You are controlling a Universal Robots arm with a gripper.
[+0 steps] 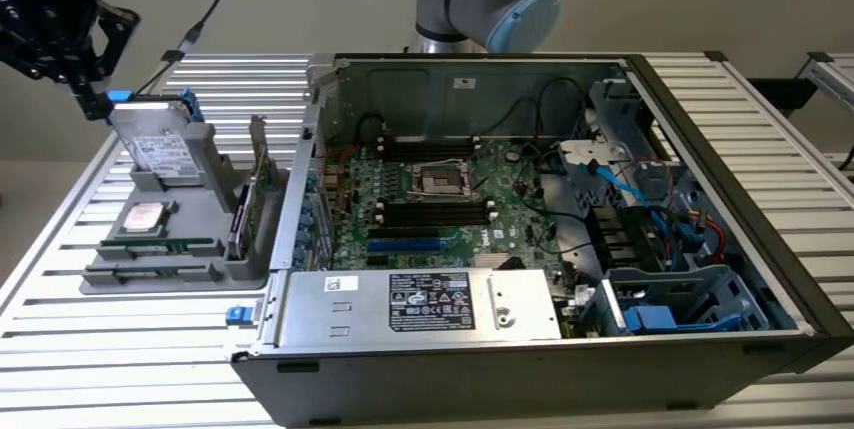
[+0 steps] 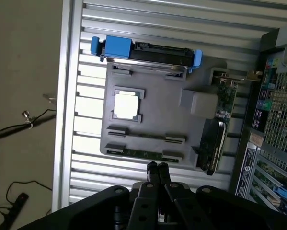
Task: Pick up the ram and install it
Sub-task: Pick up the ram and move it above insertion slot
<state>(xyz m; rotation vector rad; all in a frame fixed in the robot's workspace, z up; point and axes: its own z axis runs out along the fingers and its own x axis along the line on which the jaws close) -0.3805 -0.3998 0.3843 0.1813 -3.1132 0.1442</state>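
the gripper (image 2: 157,167) hangs high over the grey holder (image 2: 162,110), which sits by the edge of the metal table (image 1: 134,349) on the exterior view's left. its two jaws are pressed tight together and there is nothing between them. it is not touching any part.

the ram (image 2: 143,154) is not picked up yet. it is the thin green stick standing on its long edge in a groove of the holder. it is right by the holder's edge that is farthest from the blue-handled drive (image 2: 148,51). i think it stands up like that so its top edge pokes out and two fingers can pinch it from above. in the wrist view the shut fingers are just beside that edge of the holder, so the ram is the part nearest to them.

the other parts each have their own spot: a square silver chip (image 2: 126,105) in the middle, and a wider card (image 2: 224,98) standing along the holder's side next to the computer case (image 1: 534,369). this likely keeps them from bumping each other.

the case lies open on the table. its green board (image 1: 514,199) faces up, so the long black slots (image 1: 420,211) can be reached from above. no ram is in them.
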